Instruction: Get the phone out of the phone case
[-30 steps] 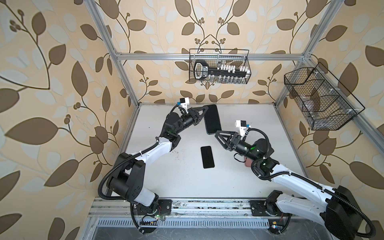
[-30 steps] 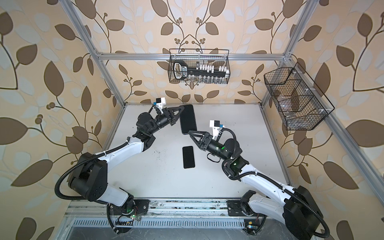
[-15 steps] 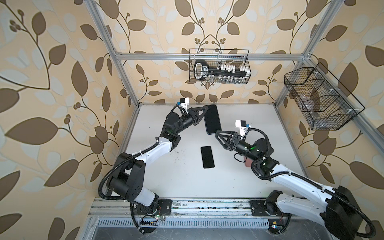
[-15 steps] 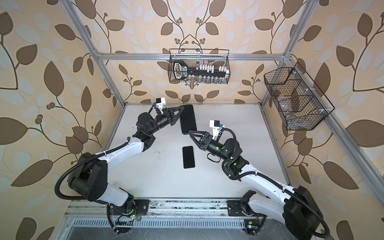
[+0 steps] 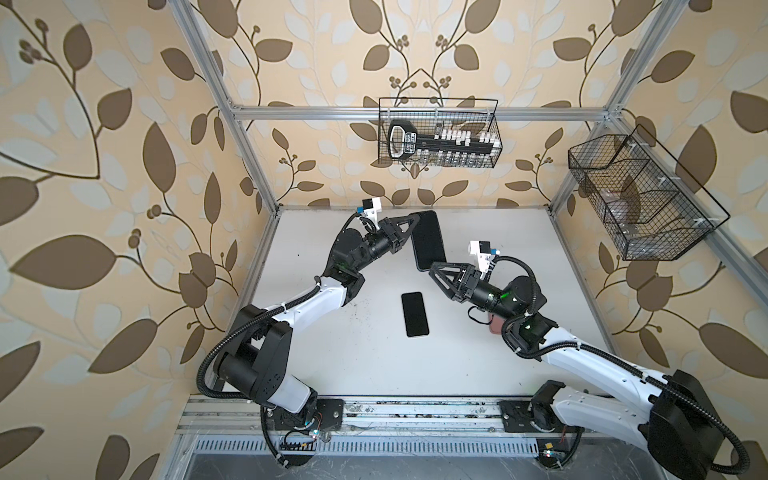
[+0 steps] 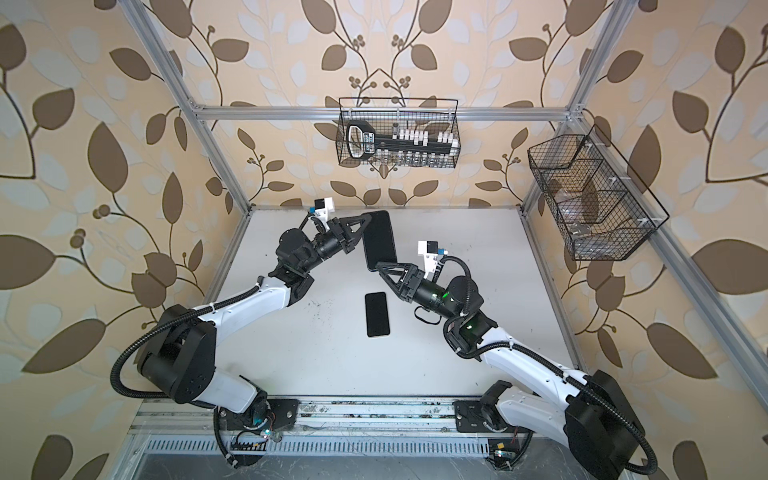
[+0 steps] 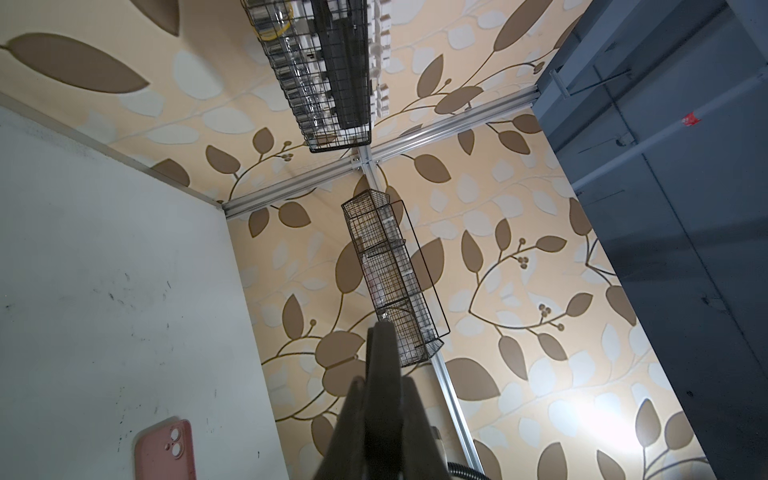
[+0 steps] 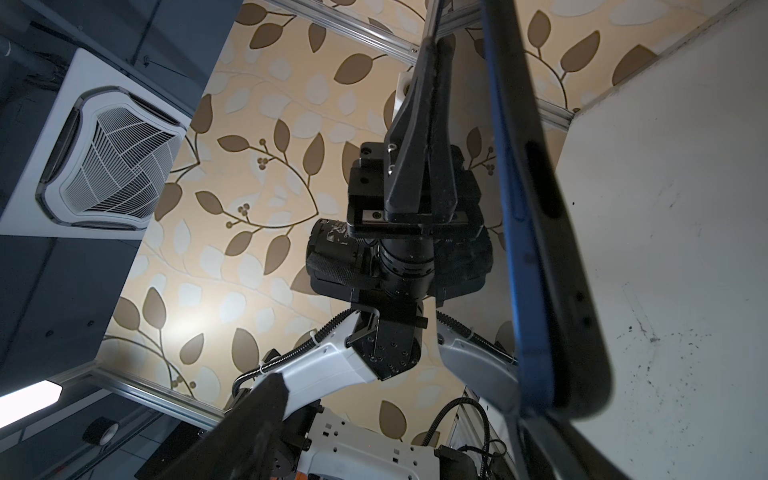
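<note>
Black cased phone [image 5: 428, 241] held above the table [image 5: 519, 241], pinched at its far end by the closed left gripper [image 5: 414, 221]. Right gripper [image 5: 433, 267], jaws wide, stands at the phone's near end; contact unclear.

White links [image 5: 307, 305], black joints [image 5: 257, 365], ribbed black cables [image 5: 206, 363]; left hand [image 5: 415, 219] black, triangular.
</note>
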`<state>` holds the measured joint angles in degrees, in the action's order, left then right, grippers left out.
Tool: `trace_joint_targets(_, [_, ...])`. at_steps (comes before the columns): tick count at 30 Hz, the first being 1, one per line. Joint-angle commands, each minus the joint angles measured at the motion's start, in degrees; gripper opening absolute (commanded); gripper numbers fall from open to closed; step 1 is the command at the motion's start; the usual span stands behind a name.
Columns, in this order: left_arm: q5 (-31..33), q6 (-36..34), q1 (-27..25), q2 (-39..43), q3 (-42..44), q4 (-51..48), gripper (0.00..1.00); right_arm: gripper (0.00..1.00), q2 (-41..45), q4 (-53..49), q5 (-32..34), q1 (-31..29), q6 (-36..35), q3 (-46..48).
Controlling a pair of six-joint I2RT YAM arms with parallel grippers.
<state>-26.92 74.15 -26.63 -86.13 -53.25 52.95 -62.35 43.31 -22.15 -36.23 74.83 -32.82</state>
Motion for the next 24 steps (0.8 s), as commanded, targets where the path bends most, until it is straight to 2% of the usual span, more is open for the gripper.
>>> trace_joint_targets(1, [-2.4, 2.0, -1.8, 2.7, 0.6, 5.9, 0.0, 0.82, -0.3, 2.7, 0.9, 0.8, 0.2, -2.7])
trace_joint_targets(24, [-0.8, 6.0, -3.7, 3.3, 2.5, 11.2, 0.0, 0.82, -0.8, 3.5, -0.4, 5.7, 0.9, -3.0])
